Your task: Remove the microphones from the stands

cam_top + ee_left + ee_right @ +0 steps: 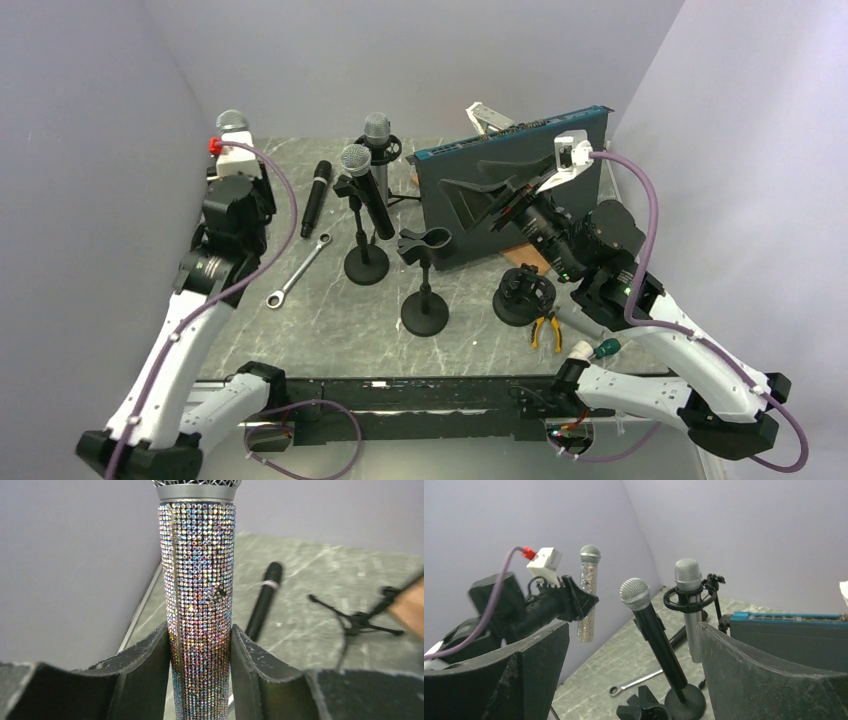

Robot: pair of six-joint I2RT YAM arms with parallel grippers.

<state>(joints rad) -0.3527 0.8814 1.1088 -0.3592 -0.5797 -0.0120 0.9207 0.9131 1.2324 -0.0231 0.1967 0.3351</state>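
My left gripper [200, 630] is shut on a rhinestone-covered microphone [199, 575] and holds it upright in the air at the far left, next to the wall. In the top view only its silver head [232, 121] shows above the left gripper [233, 152]. The right wrist view shows it [587, 600] hanging clear of the table. An empty black stand [424, 300] with an open clip [424, 242] is at the table's middle. My right gripper [634, 630] is open and empty, raised in front of the blue box [520, 175].
A black microphone [362, 190] leans in a round-base stand. A silver microphone [377, 138] sits in a shock mount behind it. Another black microphone [317, 197] and a wrench [298, 270] lie on the table. A black shock mount [523, 295] and yellow pliers [545, 328] are near the right arm.
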